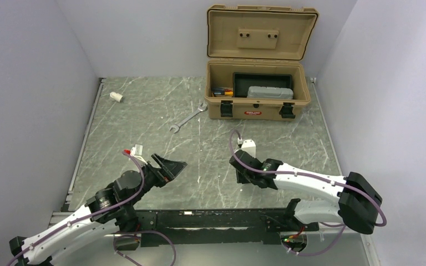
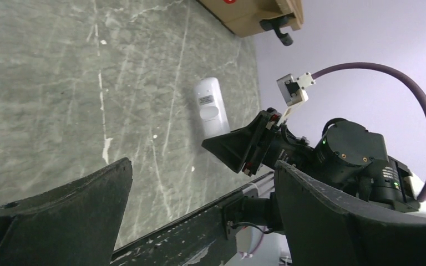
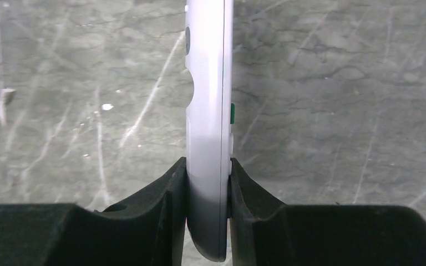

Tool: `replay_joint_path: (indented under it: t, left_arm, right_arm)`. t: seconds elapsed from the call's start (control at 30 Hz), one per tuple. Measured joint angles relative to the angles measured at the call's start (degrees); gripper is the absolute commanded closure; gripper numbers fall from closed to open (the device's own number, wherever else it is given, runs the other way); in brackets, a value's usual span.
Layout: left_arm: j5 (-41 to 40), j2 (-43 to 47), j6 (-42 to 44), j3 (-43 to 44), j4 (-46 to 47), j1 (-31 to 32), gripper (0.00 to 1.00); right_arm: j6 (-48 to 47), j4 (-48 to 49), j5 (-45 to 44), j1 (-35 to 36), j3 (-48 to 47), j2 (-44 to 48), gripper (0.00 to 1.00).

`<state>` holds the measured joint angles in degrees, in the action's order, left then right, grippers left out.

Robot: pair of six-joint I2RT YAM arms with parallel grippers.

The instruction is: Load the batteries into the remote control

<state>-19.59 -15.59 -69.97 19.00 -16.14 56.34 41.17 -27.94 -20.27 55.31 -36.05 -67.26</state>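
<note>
Right gripper (image 3: 208, 180) is clamped on the near end of the slim white plastic remote control (image 3: 208, 83), one finger on each broad face. The handset is edge-on to the wrist cam, button side at 3 o'clock, free end pointing to 12. In the top view it sits just right of centre on the grey marbled table (image 1: 144, 122); can't tell if it touches the surface.

Left gripper (image 1: 172, 166) has its jaws spread wide with nothing between them. It is at 9 o'clock of the remote, well apart.

Silver open-end wrench (image 1: 188, 118) is at 10 o'clock of the remote. Stubby white cylinder (image 1: 116, 96) is farther out at 10. Open tan plastic toolbox (image 1: 258, 108) is at 12, by the back wall. Small coloured bits (image 1: 221, 92) in its left compartment are too small to identify.
</note>
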Motion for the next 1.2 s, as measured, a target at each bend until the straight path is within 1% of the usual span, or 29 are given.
replay_joint_path:
  t: [0.13, 0.27, 0.47, 0.57, 0.7, 0.73, 0.8, 0.93, 1.03, 1.2]
  left_arm:
    - [-0.59, 0.20, 0.87, 0.07, -2.34, 0.00, 0.01]
    - [-0.87, 0.20, 1.22, 0.07, -2.60, 0.00, 0.01]
    - [-0.90, 0.17, 1.40, -0.04, -2.56, 0.00, 0.01]
    - [-0.90, 0.15, 1.49, -0.02, -2.58, 0.00, 0.01]
    - [-0.92, 0.17, 1.64, -0.04, -2.58, 0.00, 0.02]
    - [-0.92, 0.17, 1.64, -0.02, -2.58, 0.00, 0.02]
    - [-0.92, 0.20, 1.64, -0.04, -2.58, 0.00, 0.02]
    - [-0.92, 0.37, 1.64, -0.02, -2.60, 0.00, 0.02]
    - [-0.92, 0.39, 1.66, -0.02, -2.62, 0.00, 0.02]
    - [-0.92, 0.39, 1.81, -0.02, -2.62, 0.00, 0.02]
  right_arm:
    - [0.04, 0.22, -4.63, 1.90, 1.14, -1.97, 1.00]
    - [0.79, 0.13, -8.61, 4.72, 1.36, -4.72, 1.00]
    - [3.72, -1.84, -14.10, 10.73, 0.09, -11.61, 1.00]
    - [5.81, -3.76, -16.46, 13.29, -2.78, -15.39, 0.92]
    - [7.52, -5.55, -19.19, 16.15, -5.66, -19.34, 0.75]
    - [7.87, -5.84, -19.78, 16.81, -6.32, -20.20, 0.73]
    - [8.41, -6.43, -20.55, 17.81, -7.41, -21.57, 0.65]
    - [9.07, -7.21, -21.70, 18.84, -8.59, -23.06, 0.58]
    - [9.44, -7.58, -22.05, 19.04, -8.70, -23.10, 0.57]
    - [9.49, -7.85, -22.40, 19.06, -8.70, -23.10, 0.51]
